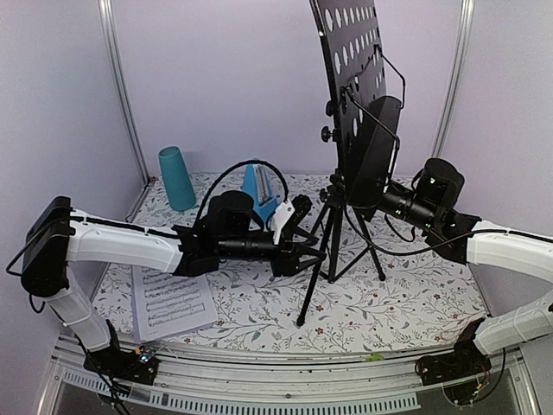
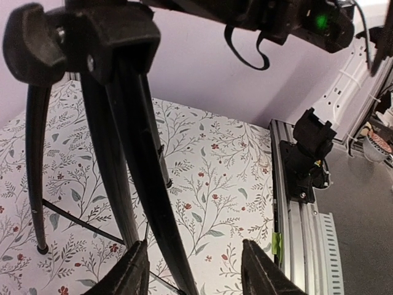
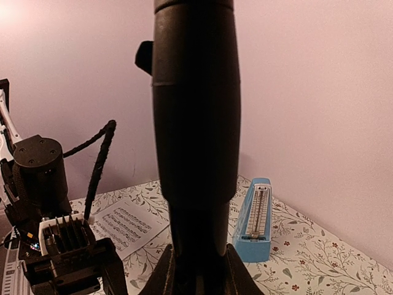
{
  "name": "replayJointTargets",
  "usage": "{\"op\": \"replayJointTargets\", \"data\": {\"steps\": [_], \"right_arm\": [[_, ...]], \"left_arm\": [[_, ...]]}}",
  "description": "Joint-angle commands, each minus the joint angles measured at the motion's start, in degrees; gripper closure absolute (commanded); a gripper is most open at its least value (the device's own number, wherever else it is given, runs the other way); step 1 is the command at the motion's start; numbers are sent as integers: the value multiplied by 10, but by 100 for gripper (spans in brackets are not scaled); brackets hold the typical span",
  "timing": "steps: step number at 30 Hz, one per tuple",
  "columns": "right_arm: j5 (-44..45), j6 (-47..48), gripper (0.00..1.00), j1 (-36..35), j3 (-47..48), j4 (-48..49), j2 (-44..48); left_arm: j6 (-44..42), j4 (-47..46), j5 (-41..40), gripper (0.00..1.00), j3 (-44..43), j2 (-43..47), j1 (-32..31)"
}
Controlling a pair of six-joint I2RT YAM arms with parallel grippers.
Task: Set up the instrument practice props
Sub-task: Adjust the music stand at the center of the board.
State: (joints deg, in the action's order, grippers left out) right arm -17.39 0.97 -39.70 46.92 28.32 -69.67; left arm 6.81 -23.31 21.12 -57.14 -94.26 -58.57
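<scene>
A black music stand [image 1: 367, 147] stands upright on its tripod on the floral table [image 1: 415, 303]. The right gripper [image 3: 199, 270] is clamped on the stand's centre pole, below the tray. The left gripper [image 2: 193, 270] sits low, its jaws partly spread astride one tripod leg [image 2: 153, 203] without pinching it. A white sheet-music page [image 1: 173, 303] lies flat, left of the stand. The blue metronome [image 3: 255, 221] stands toward the back wall, behind the left arm.

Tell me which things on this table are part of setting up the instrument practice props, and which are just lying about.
For the job:
- music stand
- sheet music page
- blue metronome

Just lying about:
- teal cup
</scene>
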Motion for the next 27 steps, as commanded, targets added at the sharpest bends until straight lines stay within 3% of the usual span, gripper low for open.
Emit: {"op": "replayJointTargets", "data": {"steps": [1,8,14,15,27], "right_arm": [[26,-7,100,2,6,90,37],[36,-3,100,2,1,90,46],[34,10,100,5,-5,85,58],[32,12,100,7,-6,83,61],[31,21,100,20,-12,72,91]], "left_arm": [[36,-16,-47,50,-29,-35,-12],[47,7,-59,60,-49,-62,-21],[35,61,-71,98,-63,-63,-25],[31,72,-74,100,-66,-62,-26],[14,178,-91,100,-71,-60,-26]]}}
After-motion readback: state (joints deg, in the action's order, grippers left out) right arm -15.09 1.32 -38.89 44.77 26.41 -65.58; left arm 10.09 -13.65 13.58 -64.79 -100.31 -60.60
